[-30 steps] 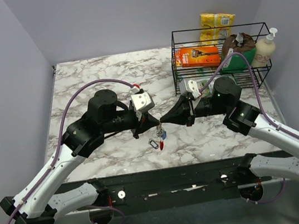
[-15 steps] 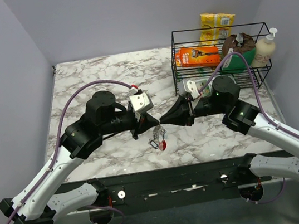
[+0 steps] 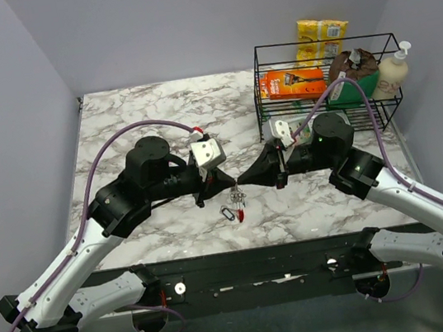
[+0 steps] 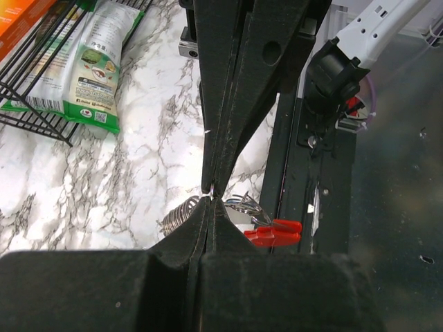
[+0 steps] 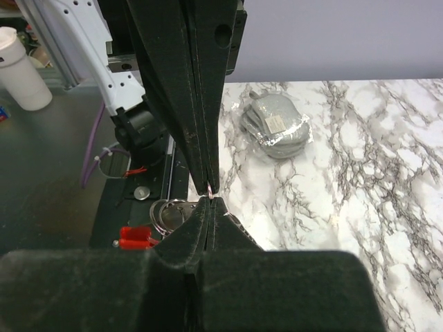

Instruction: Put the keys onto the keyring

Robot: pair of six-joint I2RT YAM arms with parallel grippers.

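Observation:
My left gripper [image 3: 231,183] and right gripper [image 3: 240,181] meet tip to tip above the marble table's front edge. Both are shut on a thin metal ring of the key bunch, held between the tips. The red keyring [image 3: 240,212] hangs below them with the keys [image 3: 228,212]. In the left wrist view my left gripper [image 4: 211,202] is shut, with silver rings [image 4: 241,203] and the red keyring [image 4: 274,234] just to the right. In the right wrist view my right gripper [image 5: 210,200] is shut, with silver rings [image 5: 168,211] and the keyring [image 5: 135,237] to the left. Single keys are too small to tell apart.
A black wire basket [image 3: 387,45] stands at the back right with an orange box [image 3: 296,83] and a green pack [image 4: 97,62]. A soap bottle [image 3: 394,72] and yellow packets [image 3: 322,32] stand beside it. A grey pouch [image 5: 275,128] lies on the marble table [image 3: 138,111].
The hanging bunch has swung and turned a little under the tips. The left arm has stayed in place. Both grippers have stayed shut, tip to tip.

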